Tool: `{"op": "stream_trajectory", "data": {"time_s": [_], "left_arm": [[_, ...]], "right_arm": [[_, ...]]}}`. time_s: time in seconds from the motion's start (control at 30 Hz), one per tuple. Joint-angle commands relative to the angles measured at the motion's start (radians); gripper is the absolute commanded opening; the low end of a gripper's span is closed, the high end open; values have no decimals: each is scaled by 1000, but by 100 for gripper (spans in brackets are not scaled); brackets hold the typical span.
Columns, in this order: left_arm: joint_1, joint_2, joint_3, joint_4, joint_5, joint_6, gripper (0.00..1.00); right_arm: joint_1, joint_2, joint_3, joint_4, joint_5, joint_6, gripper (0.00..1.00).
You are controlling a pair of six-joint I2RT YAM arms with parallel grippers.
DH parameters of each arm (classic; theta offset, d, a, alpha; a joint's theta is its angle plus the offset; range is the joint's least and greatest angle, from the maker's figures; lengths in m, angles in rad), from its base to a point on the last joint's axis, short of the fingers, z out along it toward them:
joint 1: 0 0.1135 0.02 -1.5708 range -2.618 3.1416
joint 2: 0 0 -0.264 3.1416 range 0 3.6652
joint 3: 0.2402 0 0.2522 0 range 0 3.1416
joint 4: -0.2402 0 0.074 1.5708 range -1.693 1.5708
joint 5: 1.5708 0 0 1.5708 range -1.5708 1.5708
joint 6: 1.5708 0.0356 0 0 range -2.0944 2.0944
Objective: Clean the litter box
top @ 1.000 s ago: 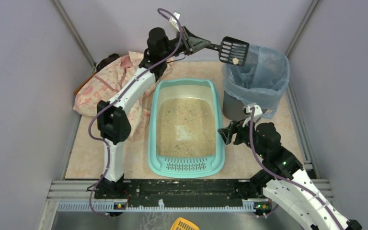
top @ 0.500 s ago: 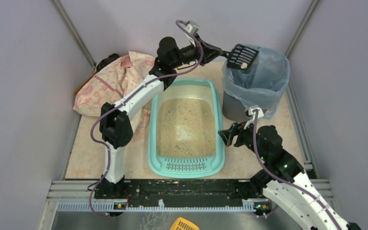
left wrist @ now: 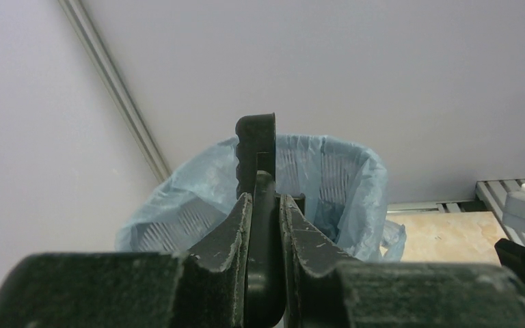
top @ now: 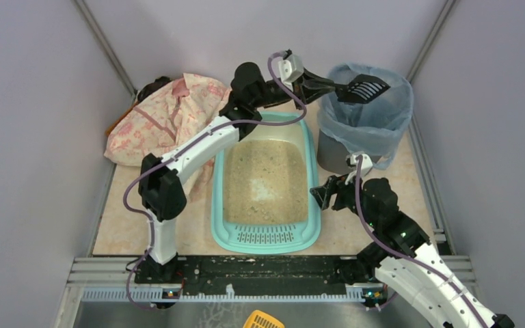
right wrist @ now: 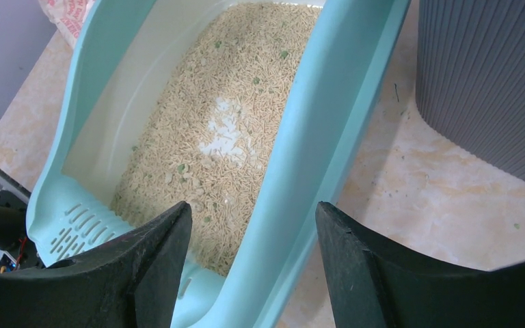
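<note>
The turquoise litter box (top: 216,179) lies in the middle of the floor, with beige litter (top: 265,179) inside and a bare pale patch in it. My left gripper (top: 316,85) is shut on the handle of a black slotted scoop (top: 364,89), whose head hangs over the mouth of the grey bin (top: 331,152) lined with a blue bag. In the left wrist view the gripper (left wrist: 265,198) clamps the handle, and the scoop (left wrist: 256,147) stands on edge. My right gripper (top: 318,193) is open, its jaws on either side of the litter box's right rim (right wrist: 325,130).
A pink floral cloth (top: 171,116) is bunched at the back left beside the box. The grey ribbed bin wall (right wrist: 485,82) stands close behind my right gripper. A yellow scoop (top: 263,320) lies below the base rail. Walls close in on three sides.
My left arm has shifted the scoop further over the bin, and rolled it onto its edge. The pale lump on it no longer shows. The right arm has stayed put.
</note>
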Motion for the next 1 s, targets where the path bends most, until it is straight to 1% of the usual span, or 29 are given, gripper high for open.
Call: {"op": "stream_trajectory", "data": {"time_s": [0.0, 0.07, 0.1, 0.2, 0.27, 0.3, 0.37, 0.53, 0.63, 0.73, 0.87, 0.97], "left_arm": [[-7, -76, 5, 47, 29, 83, 0], [-8, -93, 4, 47, 2, 65, 0], [-8, -104, 0, 45, -38, 50, 0], [0, -163, -29, 39, -185, -2, 0], [16, -221, -69, 22, -296, -72, 0], [29, -256, -99, -1, -343, -110, 0], [64, -332, -152, -58, -393, -161, 0], [73, -592, -397, -158, -498, -136, 0], [74, -763, -553, -216, -528, -157, 0], [74, -880, -684, -273, -513, -191, 0], [73, -936, -766, -419, -471, -230, 0], [72, -951, -789, -539, -484, -244, 0]], "right_arm": [[-2, 7, 4, 48, 6, -6, 67], [-2, 11, 6, 49, 6, -6, 67], [-2, 10, 6, 52, 6, -5, 67], [-2, 7, 10, 53, 6, -4, 67], [-2, 1, 9, 53, 6, -3, 67], [-2, -1, 7, 52, 6, -3, 67], [-2, -3, 0, 52, 6, -5, 67], [-3, 18, -25, 94, 6, -5, 67], [-3, 44, -32, 138, -14, -8, 67], [-2, 70, -25, 179, -63, -22, 67], [-2, 104, 8, 192, -93, -42, 67], [-2, 107, 23, 192, -90, -48, 67]]}}
